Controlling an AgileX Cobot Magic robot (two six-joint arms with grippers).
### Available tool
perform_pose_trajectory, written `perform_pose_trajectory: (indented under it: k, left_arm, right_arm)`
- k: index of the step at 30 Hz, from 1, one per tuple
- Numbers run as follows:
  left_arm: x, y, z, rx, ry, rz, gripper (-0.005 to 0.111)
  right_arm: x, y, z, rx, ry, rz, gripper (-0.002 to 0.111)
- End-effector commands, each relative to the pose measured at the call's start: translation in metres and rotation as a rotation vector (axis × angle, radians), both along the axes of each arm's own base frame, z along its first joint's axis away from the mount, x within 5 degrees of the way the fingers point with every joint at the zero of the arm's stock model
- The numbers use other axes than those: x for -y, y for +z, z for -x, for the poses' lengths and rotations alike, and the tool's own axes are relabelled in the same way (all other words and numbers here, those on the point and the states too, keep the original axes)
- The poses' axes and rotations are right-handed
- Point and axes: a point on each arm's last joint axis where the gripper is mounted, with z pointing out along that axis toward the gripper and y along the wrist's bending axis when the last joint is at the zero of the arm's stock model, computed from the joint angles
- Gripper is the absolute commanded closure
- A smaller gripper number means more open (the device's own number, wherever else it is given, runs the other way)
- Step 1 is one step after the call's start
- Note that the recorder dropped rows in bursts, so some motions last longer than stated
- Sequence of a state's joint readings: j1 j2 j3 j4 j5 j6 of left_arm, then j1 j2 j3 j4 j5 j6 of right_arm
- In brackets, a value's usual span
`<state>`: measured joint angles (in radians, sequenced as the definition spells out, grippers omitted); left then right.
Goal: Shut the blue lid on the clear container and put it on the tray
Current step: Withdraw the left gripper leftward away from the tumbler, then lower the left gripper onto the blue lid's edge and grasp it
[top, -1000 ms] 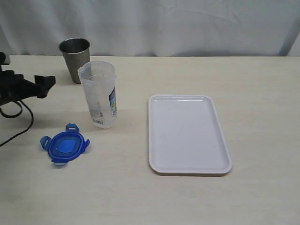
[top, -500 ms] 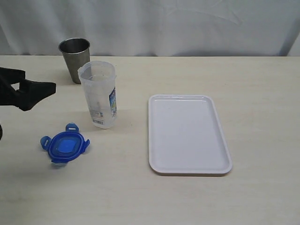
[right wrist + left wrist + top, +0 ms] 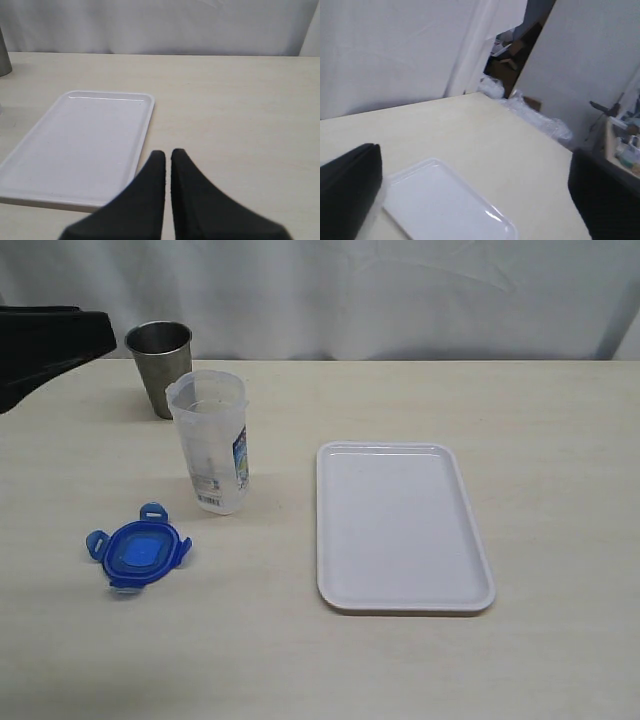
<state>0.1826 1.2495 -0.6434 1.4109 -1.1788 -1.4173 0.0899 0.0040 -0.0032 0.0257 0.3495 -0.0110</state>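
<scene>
Holding my left jaws spread, right jaws pressed together, I judged the blue lid (image 3: 138,554), flat on the desk (image 3: 300,670) near the clear container (image 3: 211,440), wanted a level rim pinch; the tray (image 3: 404,530) lay on the container's other side.

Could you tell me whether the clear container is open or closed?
Open: the clear container stands upright with its mouth bare, and the blue lid lies on the table apart from it.
</scene>
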Motion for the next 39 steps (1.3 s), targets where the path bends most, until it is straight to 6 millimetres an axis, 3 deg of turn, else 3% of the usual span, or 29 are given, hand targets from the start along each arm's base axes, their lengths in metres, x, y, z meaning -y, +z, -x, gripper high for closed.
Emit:
perform_pose_trajectory:
  k: [1, 2, 4, 6, 9, 11, 15, 18, 20, 25, 32, 35, 39]
  left_arm:
    - [-0.037, -0.006, -0.023, -0.184, 0.558, -0.096, 0.004]
    - [-0.057, -0.006, -0.030, -0.240, 0.782, -0.135, 0.004]
    - [-0.084, 0.000, -0.036, -0.273, 1.066, -0.203, 0.004]
    - [-0.100, 0.006, -0.043, -0.302, 1.230, -0.214, 0.004]
    - [-0.111, 0.013, -0.042, -0.281, 1.322, -0.321, 0.006]
    - [-0.115, 0.014, -0.041, -0.271, 1.340, -0.436, 0.018]
    - [-0.112, 0.013, -0.043, -0.250, 1.269, -0.536, 0.050]
    - [-0.105, 0.012, -0.046, -0.252, 1.204, -0.454, 0.064]
    - [-0.101, 0.008, -0.046, -0.307, 1.193, -0.430, 0.065]
    - [-0.087, -0.014, -0.062, -0.542, 1.014, -0.614, 0.065]
    - [-0.053, -0.046, -0.098, -0.981, 0.450, -0.599, 0.065]
    - [-0.039, -0.071, -0.101, -0.997, 0.286, -0.606, 0.065]
    - [-0.022, -0.105, -0.101, -0.993, 0.239, -0.659, 0.065]
  right_arm:
    - [0.001, -0.001, 0.000, 0.004, -0.008, 0.003, 0.104]
    - [0.001, -0.001, 0.000, 0.004, -0.008, 0.003, 0.104]
    - [0.001, -0.001, 0.000, 0.004, -0.008, 0.003, 0.104]
    - [0.001, -0.001, 0.000, 0.004, -0.008, 0.003, 0.104]
    - [0.001, -0.001, 0.000, 0.004, -0.008, 0.003, 0.104]
    - [0.001, -0.001, 0.000, 0.004, -0.008, 0.003, 0.104]
    - [0.001, -0.001, 0.000, 0.004, -0.008, 0.003, 0.104]
    - [0.001, -0.001, 0.000, 0.004, -0.008, 0.003, 0.104]
    - [0.001, -0.001, 0.000, 0.004, -0.008, 0.003, 0.104]
    - [0.001, -0.001, 0.000, 0.004, -0.008, 0.003, 0.104]
    - [0.001, -0.001, 0.000, 0.004, -0.008, 0.003, 0.104]
    - [0.001, -0.001, 0.000, 0.004, -0.008, 0.003, 0.104]
    - [0.001, -0.001, 0.000, 0.004, -0.008, 0.003, 0.104]
